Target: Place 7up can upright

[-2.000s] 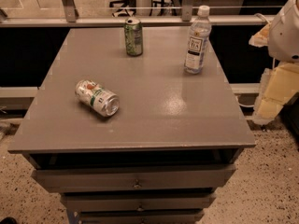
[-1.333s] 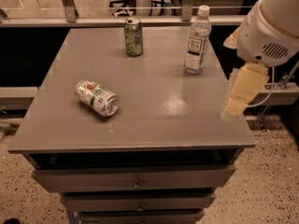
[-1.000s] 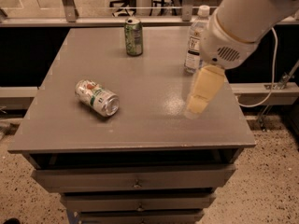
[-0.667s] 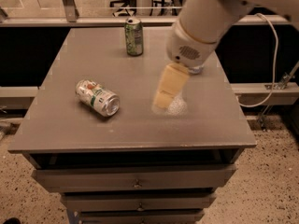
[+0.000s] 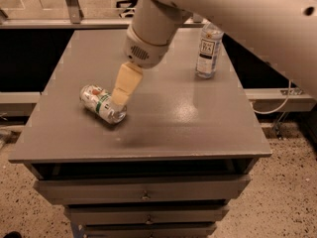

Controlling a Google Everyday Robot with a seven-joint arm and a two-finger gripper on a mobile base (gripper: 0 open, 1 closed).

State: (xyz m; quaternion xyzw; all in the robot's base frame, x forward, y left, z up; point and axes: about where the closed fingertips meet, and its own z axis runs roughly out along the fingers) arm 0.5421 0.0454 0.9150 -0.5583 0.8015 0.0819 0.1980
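The 7up can point(image 5: 100, 103), silver-white with a green band and a red spot, lies on its side on the left part of the grey table point(image 5: 188, 123), its shiny end facing front-right. My gripper point(image 5: 119, 98), cream-coloured, reaches down from the big white arm point(image 5: 153, 24) and its tip is still above the can, clear of it. The can rests on the table and is not lifted.
A clear plastic bottle point(image 5: 208, 48) with a white label stands upright at the back right of the table. The arm hides the table's back middle. Drawers point(image 5: 143, 190) sit below the front edge. A rail runs behind the table.
My arm has swept from beyond the table's right edge leftward across the top, down towards the lying can. It now covers the green can at the back. The 7up can has not moved.
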